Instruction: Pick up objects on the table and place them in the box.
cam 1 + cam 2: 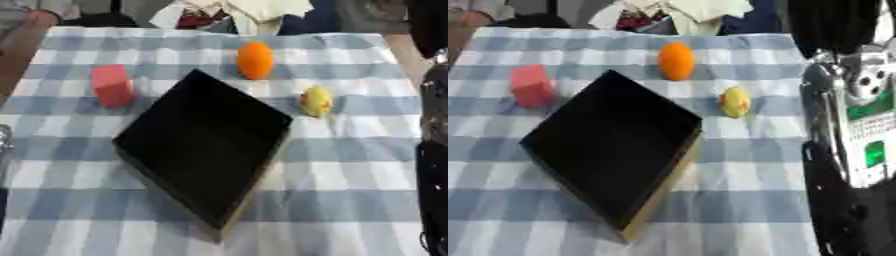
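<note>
Right arm: fills the right edge of the right eye view, black and silver with a green panel; the left eye view catches only a dark sliver; hand itself hidden, fingers cannot be told.
Black box: set cornerwise mid-table on the blue checked cloth, nothing visible inside.
Yellow object: right of the box, apart.
Red block: left of the box.
Orange: farthest.

A black box sits askew on the checked table, with a red block to its left, an orange beyond it and a yellow toy to its right.
</note>
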You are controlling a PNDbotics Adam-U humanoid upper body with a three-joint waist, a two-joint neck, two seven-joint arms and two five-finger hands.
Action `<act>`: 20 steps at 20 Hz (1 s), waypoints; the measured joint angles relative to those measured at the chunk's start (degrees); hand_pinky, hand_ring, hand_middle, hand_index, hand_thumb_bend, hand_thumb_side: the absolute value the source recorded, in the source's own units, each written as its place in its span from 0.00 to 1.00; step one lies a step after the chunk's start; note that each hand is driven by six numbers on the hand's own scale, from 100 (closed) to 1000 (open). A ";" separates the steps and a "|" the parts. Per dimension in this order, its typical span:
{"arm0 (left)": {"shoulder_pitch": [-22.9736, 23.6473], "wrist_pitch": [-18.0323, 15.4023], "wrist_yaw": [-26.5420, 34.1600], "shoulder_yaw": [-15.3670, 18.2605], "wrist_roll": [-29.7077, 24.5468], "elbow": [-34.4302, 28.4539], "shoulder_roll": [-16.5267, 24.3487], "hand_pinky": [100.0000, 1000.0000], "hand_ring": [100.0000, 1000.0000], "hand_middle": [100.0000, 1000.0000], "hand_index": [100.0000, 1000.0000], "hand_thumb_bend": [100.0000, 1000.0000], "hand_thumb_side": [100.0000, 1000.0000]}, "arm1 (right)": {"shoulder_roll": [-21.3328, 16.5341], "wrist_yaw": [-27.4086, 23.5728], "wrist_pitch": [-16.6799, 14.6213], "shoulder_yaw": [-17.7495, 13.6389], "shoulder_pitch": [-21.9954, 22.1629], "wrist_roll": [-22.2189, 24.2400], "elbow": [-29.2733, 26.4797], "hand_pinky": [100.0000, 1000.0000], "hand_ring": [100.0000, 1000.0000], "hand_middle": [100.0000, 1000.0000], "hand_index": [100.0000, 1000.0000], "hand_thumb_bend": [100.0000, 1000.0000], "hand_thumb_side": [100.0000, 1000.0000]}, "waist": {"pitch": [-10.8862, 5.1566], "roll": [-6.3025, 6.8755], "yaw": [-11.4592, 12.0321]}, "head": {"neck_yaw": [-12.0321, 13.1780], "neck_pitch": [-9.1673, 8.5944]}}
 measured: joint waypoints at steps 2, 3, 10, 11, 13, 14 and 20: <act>0.00 0.01 0.00 -0.04 -0.02 0.00 0.00 0.51 0.69 0.62 0.82 0.13 0.88 | -0.47 1.02 0.03 -0.09 -0.89 0.04 0.29 0.92 0.86 0.83 0.92 0.00 0.93 | 0.00 -0.02 -0.01 | -0.01 0.01; 0.00 0.00 0.00 -0.09 -0.03 0.00 0.00 0.51 0.69 0.62 0.82 0.13 0.88 | -0.85 1.51 0.03 -0.15 -1.27 0.05 0.58 0.92 0.86 0.83 0.92 0.00 0.93 | 0.00 -0.02 -0.06 | -0.01 0.01; -0.15 -0.12 0.00 -0.35 -0.16 0.00 0.00 0.50 0.69 0.62 0.81 0.13 0.88 | -4.89 6.02 -0.40 -0.27 -3.86 0.71 3.81 0.91 0.86 0.84 0.91 0.00 0.99 | 1.04 0.78 -0.91 | -0.10 -0.01; -0.24 -0.12 0.01 -0.37 -0.17 0.00 0.00 0.50 0.69 0.62 0.81 0.13 0.88 | -5.60 6.91 -0.47 -0.27 -4.38 0.88 4.44 0.91 0.86 0.84 0.91 0.00 1.00 | 1.11 0.79 -1.14 | -0.19 -0.04; -0.35 -0.08 0.04 -0.41 -0.23 0.00 0.00 0.50 0.69 0.62 0.81 0.12 0.88 | -6.83 8.60 -0.58 -0.27 -5.58 1.20 5.76 0.91 0.86 0.84 0.91 0.00 1.00 | 1.24 0.69 -1.45 | -0.41 -0.30; -0.35 -0.03 0.06 -0.50 -0.30 0.00 0.00 0.50 0.69 0.62 0.81 0.12 0.88 | -7.43 9.49 -0.65 -0.25 -6.22 1.42 6.57 0.91 0.86 0.84 0.91 0.00 1.00 | 1.34 0.68 -1.53 | -0.53 -0.46; 0.13 -0.22 0.24 -0.87 -0.74 0.00 0.78 0.50 0.69 0.62 0.81 0.12 0.88 | -10.56 14.56 -1.45 0.49 -10.37 3.17 12.46 0.90 0.87 0.85 0.90 0.00 1.00 | 1.76 0.31 -1.97 | -0.60 -0.71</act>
